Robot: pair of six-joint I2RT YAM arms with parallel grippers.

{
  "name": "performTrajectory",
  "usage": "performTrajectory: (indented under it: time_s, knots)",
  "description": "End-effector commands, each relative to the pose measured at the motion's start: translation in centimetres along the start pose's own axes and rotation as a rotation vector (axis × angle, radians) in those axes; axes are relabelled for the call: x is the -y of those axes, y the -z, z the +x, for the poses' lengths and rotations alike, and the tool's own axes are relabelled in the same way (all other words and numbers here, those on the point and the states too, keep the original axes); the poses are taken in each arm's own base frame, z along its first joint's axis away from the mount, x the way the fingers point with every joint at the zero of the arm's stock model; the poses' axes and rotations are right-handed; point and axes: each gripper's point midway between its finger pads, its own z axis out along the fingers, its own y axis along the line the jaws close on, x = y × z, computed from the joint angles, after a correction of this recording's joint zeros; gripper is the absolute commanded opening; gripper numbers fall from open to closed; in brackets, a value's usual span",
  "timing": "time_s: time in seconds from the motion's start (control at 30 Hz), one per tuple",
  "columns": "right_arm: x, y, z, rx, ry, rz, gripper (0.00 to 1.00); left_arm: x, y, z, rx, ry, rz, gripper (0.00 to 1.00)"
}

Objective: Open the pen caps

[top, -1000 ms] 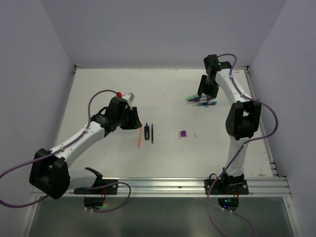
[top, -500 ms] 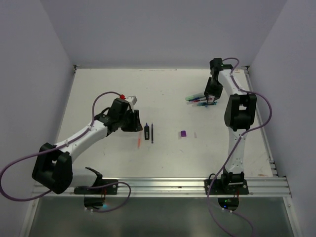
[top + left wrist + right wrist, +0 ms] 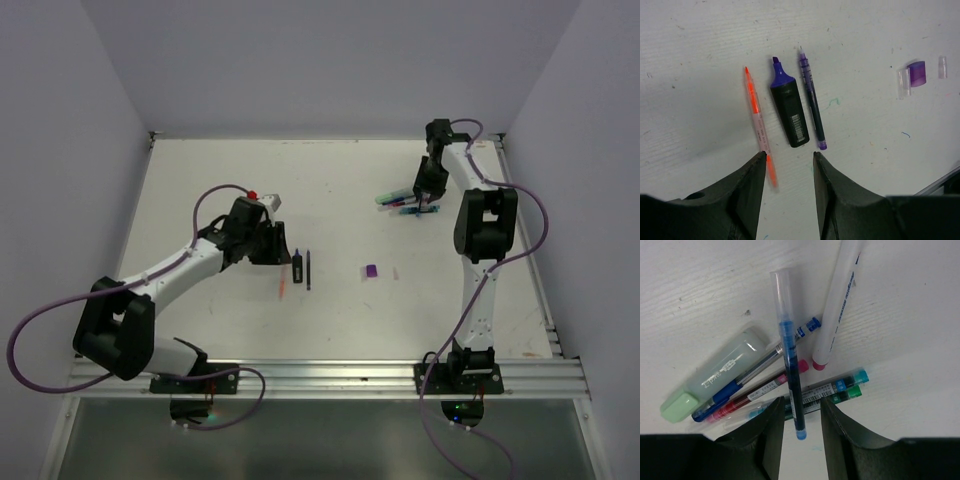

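Observation:
My left gripper [image 3: 788,155] is open and empty, just near of three uncapped pens on the table: an orange pen [image 3: 757,118], a black highlighter [image 3: 790,110] with a purple tip, and a thin purple pen [image 3: 810,99]. A purple cap [image 3: 916,73] and two clear caps [image 3: 903,82] lie to their right. My right gripper [image 3: 801,405] is open over a pile of capped pens [image 3: 400,201]. Its jaws stand on either side of the end of a blue pen [image 3: 790,355] with a clear cap, without touching it.
The pile also holds a pale green highlighter [image 3: 715,374], a white marker [image 3: 840,300], and red, teal and green pens. The table's back edge and side walls are close to the right arm [image 3: 478,225]. The left gripper [image 3: 270,245] is mid-table.
The right gripper has swung a little right and settled over the pen pile. The left arm has moved its elbow inward, with its gripper staying beside the three pens.

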Motion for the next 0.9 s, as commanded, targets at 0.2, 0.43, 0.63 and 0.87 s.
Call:
performTrajectory:
  time_s: [0.2,0.43,0.63,0.87]
  knots:
    - [-1.0,-0.3,-0.4,0.021,-0.002,-0.051,0.34,0.4,0.4,-2.0,0.056,-0.033,0.037,0.45]
    - [-1.3,-0.9,-0.3,0.024,0.017,-0.069,0.31,-0.1,0.2,-1.7,0.049,-0.014,0.035,0.45]
    - [-1.3,-1.2,-0.1,0.017,0.028,-0.067,0.28,0.0,0.0,-1.8,0.048,-0.006,0.040,0.45]
    - [-0.8,-1.7,0.4,0.002,0.044,-0.057,0.27,-0.1,0.0,-1.6,0.049,0.011,0.039,0.45]
